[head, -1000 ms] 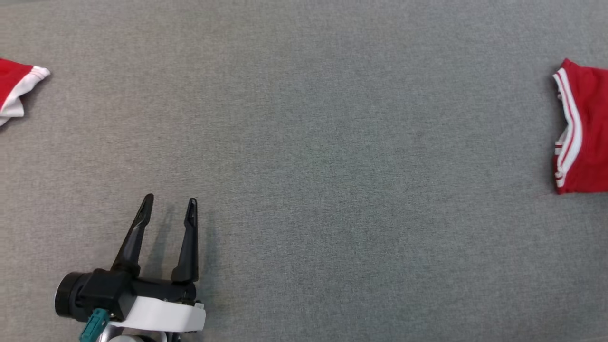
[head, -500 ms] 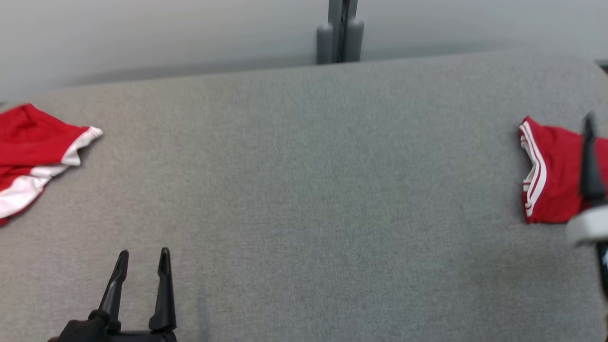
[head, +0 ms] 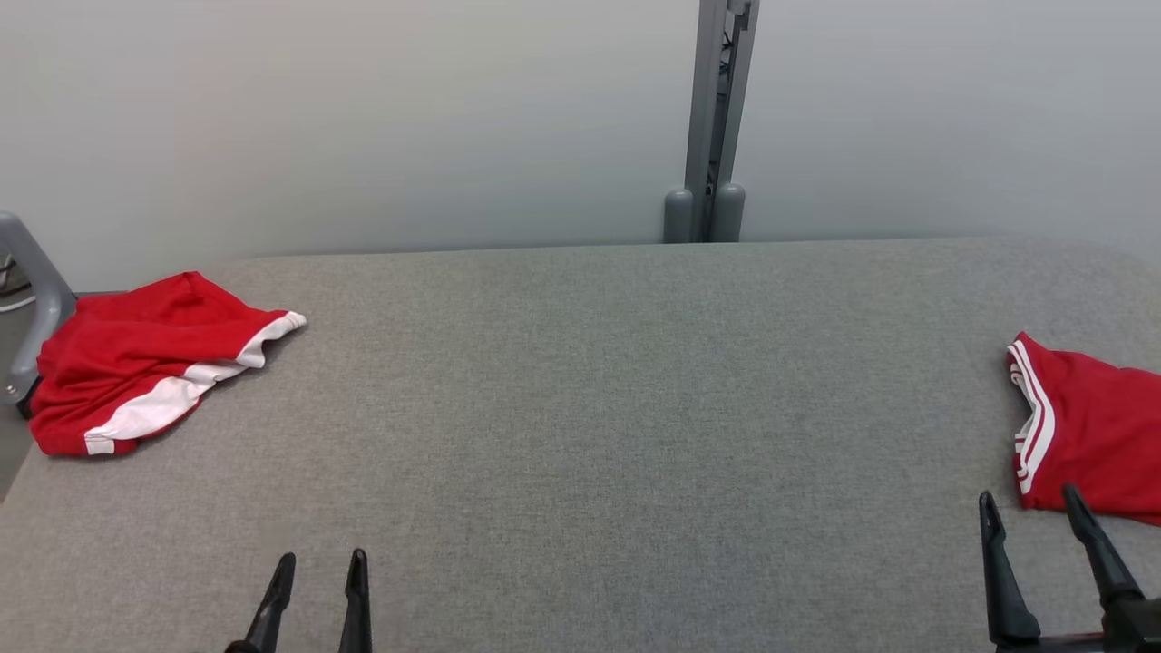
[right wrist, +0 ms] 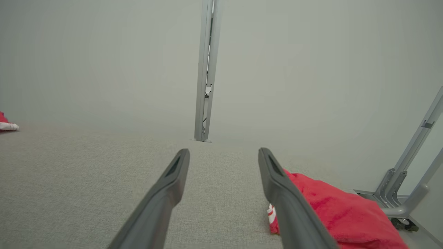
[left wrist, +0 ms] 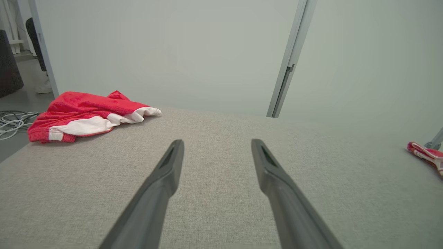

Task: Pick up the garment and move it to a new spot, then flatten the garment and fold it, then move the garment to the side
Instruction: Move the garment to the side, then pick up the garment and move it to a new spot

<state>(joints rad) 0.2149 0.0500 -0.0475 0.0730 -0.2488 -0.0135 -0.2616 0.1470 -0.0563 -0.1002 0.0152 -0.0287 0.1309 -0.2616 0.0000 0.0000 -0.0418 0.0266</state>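
A crumpled red garment with white trim (head: 154, 363) lies at the far left of the grey table (head: 580, 435); the left wrist view has this red garment (left wrist: 86, 110) ahead to the left. A neatly folded red garment with white stripes (head: 1088, 426) lies at the right edge. My left gripper (head: 322, 567) is open at the near edge, holding nothing, as the left wrist view of my left gripper (left wrist: 216, 145) confirms. My right gripper (head: 1028, 503) is open just in front of the folded garment, apart from it. In the right wrist view, my right gripper (right wrist: 223, 154) has the folded garment (right wrist: 328, 204) beside its right finger.
A grey post (head: 712, 118) rises behind the table's far edge against a pale wall. A grey frame bar (head: 27, 272) stands off the left end and a metal frame (right wrist: 408, 186) off the right end. Cables (left wrist: 14, 121) lie on the floor at the left.
The head camera has tilted up, bringing the wall and the table's far edge into view. My right gripper has come into view and drawn back from the folded garment.
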